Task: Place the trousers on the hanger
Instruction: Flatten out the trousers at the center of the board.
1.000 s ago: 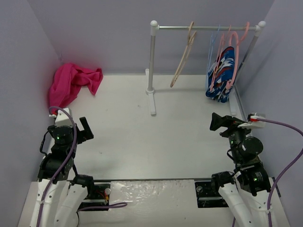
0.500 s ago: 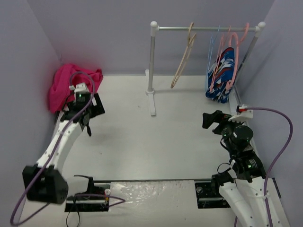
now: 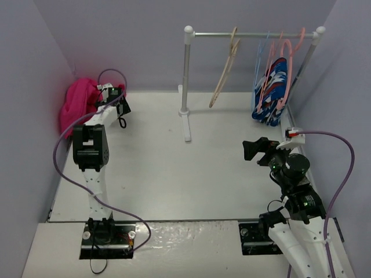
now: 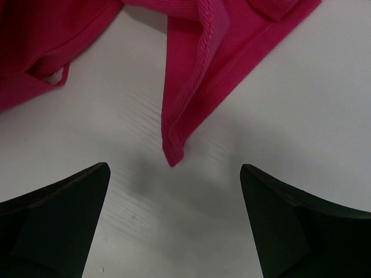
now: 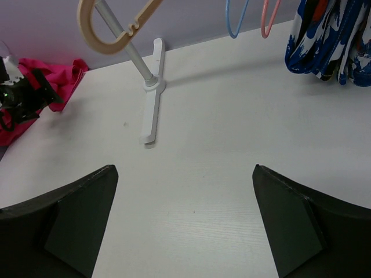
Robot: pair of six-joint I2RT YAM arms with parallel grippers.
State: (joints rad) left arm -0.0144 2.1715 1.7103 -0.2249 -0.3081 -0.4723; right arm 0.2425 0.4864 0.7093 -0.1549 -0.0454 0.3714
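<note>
One crumpled, fine-ribbed trousers (image 3: 78, 107) in the table's (image 3: 174, 174) far left corner; one thick rounded beige hanger (image 3: 222, 74); left fingers (image 4: 52, 226) and right fingers (image 5: 64, 226) spread.

Lab booth: bare lilac walls (image 3: 127, 46), white table (image 3: 174, 174).

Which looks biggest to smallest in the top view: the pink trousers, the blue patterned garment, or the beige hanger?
Largest: the trousers, then the blue patterned garment.
Smallest: the hanger, long but thin.
</note>
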